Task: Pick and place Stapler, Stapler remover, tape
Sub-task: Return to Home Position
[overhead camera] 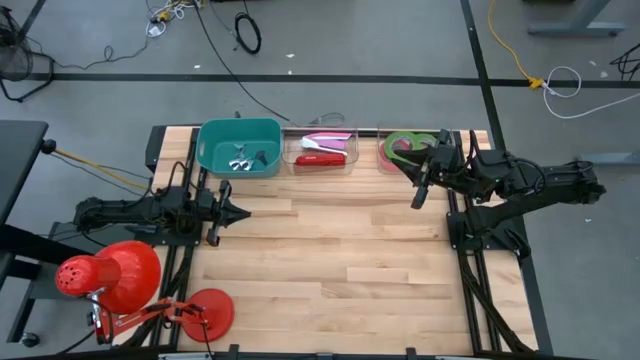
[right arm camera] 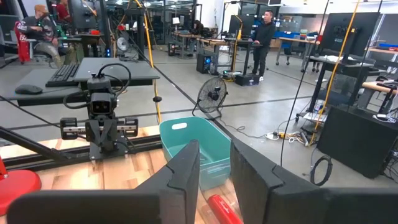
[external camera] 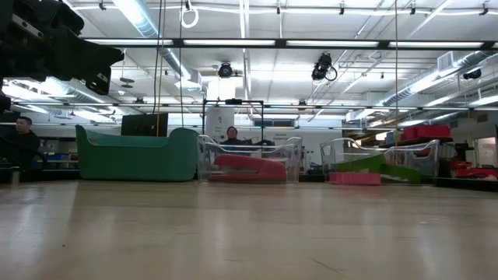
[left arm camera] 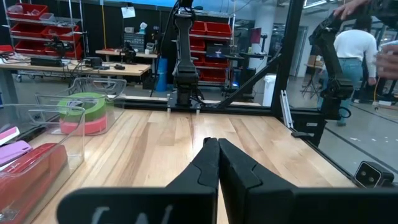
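Note:
A teal bin (overhead camera: 238,146) at the table's far edge holds the stapler removers (overhead camera: 241,159). Right of it, a clear tray (overhead camera: 322,150) holds a red stapler (overhead camera: 322,159) and a pink one (overhead camera: 325,142). A second clear tray (overhead camera: 392,150) holds green tape (overhead camera: 403,144) lying on pink tape (left arm camera: 87,126). My left gripper (overhead camera: 245,212) rests shut and level at the table's left side, holding nothing. My right gripper (right arm camera: 214,168) hovers high beside the tape tray, its fingers slightly apart with nothing between them, facing the teal bin (right arm camera: 189,144).
A red desk lamp (overhead camera: 108,275) and its round red base (overhead camera: 208,310) sit at the near left corner. Bare wood stretches across the table's middle and near side (overhead camera: 340,270). People stand in the room beyond the table.

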`<state>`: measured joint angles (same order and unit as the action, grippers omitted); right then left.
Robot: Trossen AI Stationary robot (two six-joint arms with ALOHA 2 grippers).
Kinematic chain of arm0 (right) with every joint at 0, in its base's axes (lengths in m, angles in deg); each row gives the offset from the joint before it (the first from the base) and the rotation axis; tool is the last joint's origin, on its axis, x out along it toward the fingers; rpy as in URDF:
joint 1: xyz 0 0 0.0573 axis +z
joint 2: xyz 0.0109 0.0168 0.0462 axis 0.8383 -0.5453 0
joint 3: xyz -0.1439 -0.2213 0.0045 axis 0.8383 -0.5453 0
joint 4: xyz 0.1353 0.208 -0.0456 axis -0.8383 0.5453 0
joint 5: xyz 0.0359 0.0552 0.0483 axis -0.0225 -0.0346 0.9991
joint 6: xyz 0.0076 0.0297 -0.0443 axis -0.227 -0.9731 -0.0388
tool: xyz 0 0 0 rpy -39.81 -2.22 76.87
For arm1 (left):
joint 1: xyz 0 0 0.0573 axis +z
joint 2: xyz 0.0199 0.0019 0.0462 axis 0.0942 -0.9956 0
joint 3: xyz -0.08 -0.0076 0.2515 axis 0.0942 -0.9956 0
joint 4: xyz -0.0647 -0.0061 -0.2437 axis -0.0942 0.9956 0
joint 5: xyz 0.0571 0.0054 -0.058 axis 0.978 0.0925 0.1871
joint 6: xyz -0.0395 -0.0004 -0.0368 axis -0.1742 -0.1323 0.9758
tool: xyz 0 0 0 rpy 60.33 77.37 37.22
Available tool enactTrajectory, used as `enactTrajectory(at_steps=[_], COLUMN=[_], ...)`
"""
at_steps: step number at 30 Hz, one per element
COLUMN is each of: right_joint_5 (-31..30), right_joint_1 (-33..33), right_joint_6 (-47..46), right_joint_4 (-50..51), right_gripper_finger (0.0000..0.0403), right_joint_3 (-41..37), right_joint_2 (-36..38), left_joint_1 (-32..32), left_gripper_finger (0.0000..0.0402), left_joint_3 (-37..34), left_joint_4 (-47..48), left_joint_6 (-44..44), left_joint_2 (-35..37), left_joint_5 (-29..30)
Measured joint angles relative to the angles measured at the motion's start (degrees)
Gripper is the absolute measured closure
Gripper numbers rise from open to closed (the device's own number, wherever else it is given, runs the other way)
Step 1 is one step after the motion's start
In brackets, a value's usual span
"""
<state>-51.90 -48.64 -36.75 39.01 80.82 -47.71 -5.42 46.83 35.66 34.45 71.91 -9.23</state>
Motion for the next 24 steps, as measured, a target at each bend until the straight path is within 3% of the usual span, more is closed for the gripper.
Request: enactTrajectory(at_steps=[11,18,24], right_joint_5=[0.05,0.12,9.38], right_joint_1=[0.02,0.02,0.0], right_joint_6=[-0.12,1.76,7.55], right_joint_4=[-1.8,-15.65,-34.06], right_gripper_finger=[0.0312,0.0312,0.0312], right_joint_3=[-0.04,-2.42,-13.38], right_joint_2=[0.0,0.06,1.92], left_joint_1=[0.0,-0.02,0.0], left_gripper_finger=[0.0394,0.0394,0.0394], left_joint_3=[0.0,0.0,0.0], left_joint_4=[0.0,0.0,0.0], left_joint_6=[0.04,0.0,0.04], left_joint_2=[0.0,0.0,0.0], left_joint_5=[-0.02,0.0,-0.02])
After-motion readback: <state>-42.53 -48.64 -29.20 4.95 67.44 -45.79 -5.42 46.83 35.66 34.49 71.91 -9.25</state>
